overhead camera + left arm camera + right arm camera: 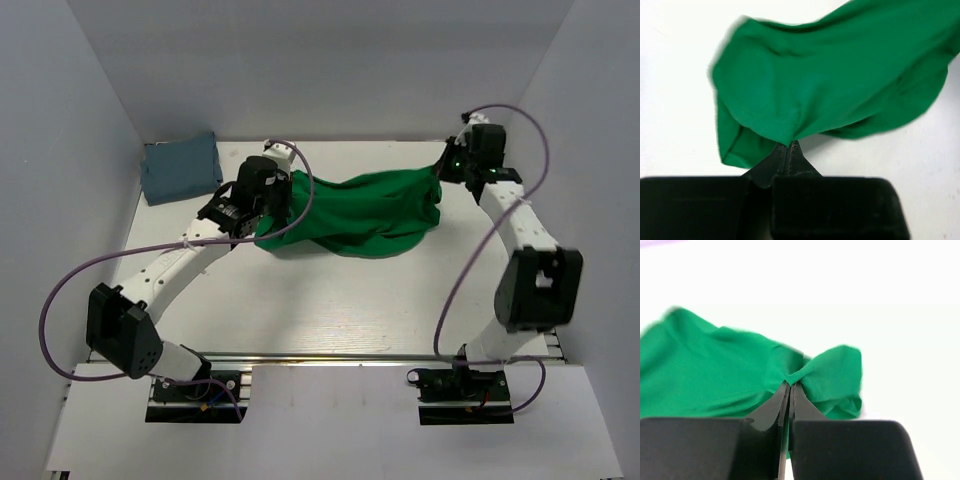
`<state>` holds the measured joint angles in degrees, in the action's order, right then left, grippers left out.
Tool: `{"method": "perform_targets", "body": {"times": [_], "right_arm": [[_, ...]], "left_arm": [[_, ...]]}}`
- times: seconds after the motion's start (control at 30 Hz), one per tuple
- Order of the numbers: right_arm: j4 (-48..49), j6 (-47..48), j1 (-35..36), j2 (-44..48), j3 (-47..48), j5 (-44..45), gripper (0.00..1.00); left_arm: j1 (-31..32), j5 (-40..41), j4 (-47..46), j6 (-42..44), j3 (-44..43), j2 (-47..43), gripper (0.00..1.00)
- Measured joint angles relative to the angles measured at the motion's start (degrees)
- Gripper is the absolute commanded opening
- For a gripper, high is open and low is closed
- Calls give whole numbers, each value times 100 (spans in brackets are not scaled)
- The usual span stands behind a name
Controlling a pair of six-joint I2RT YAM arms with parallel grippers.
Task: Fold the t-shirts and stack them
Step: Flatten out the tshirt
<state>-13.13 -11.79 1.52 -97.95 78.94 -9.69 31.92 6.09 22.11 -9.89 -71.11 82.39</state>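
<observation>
Green shirt [365, 208] stretched between both grippers, long way running left to right, low part resting on table [330, 300]. Left gripper [787, 146] pinched tight on left end. Right gripper [790, 385] pinched tight on right end. Grey shirt [180, 168] folded in far left corner, nearer left side.

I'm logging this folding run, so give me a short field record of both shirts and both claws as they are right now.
green t-shirt: unfolded, held out between both claws, lower part seems to rest on the table
grey-blue t-shirt: folded, at the table's far left corner, apart from the green one
left claw: shut on the green t-shirt's left end
right claw: shut on its right end
stack: not yet made
</observation>
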Motion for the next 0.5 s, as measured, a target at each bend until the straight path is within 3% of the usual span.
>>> {"method": "perform_targets", "body": {"times": [0.3,0.5], "right_arm": [[-168,149,0,2542,328,1027,0],[-619,297,11,3659,455,1364,0]], "left_arm": [[0,1010,144,358,-619,-1187,0],[9,1034,98,728,-1032,-2308,0]]}}
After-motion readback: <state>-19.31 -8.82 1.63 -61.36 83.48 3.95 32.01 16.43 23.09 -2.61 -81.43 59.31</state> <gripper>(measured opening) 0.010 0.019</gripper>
